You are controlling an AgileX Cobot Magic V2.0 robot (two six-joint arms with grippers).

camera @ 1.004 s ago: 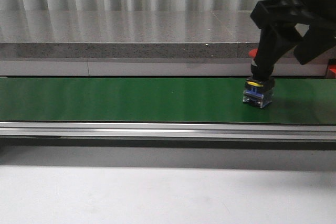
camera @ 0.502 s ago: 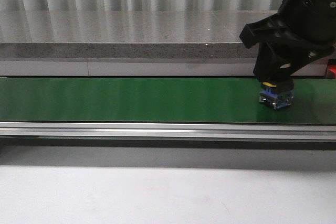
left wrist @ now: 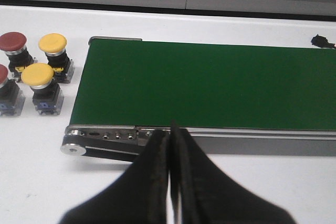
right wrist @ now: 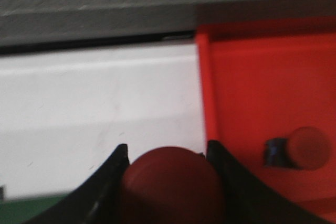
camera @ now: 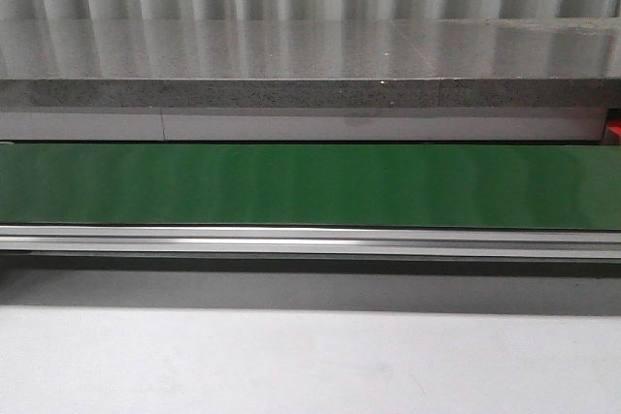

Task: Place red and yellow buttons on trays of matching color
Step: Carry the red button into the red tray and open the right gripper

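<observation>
**Right arm gone from the belt, button with it**

Front view: a moment back the right arm stood over the belt's right end with a button under it. Now the belt (camera: pixel 310 186) lies bare from end to end and no arm shows. A sliver of the red tray (camera: pixel 614 129) peeps in past the belt's far right corner.

Left wrist view: the left pincer (left wrist: pixel 171 129) is closed on nothing, hanging by the belt's near edge. Four spare buttons (left wrist: pixel 37 74) wait on the white desk (left wrist: pixel 262 182) just off the belt's end. Two are yellow-capped and two red, one of the red ones cut by the frame.

Right wrist view: the right pincer (right wrist: pixel 168 150) grips a red button (right wrist: pixel 170 182) between its fingers, over the desk just beside the tray's rim. A second button (right wrist: pixel 296 148) stands upright inside the tray.

I'd judge the held button hard and light. Its domed cap looks slick, so the blocky body below is the place to hold. It looks top-heavy and may topple when set down. The raised rim must be cleared. Bare tray floor lies between that rim and the upright button.
</observation>
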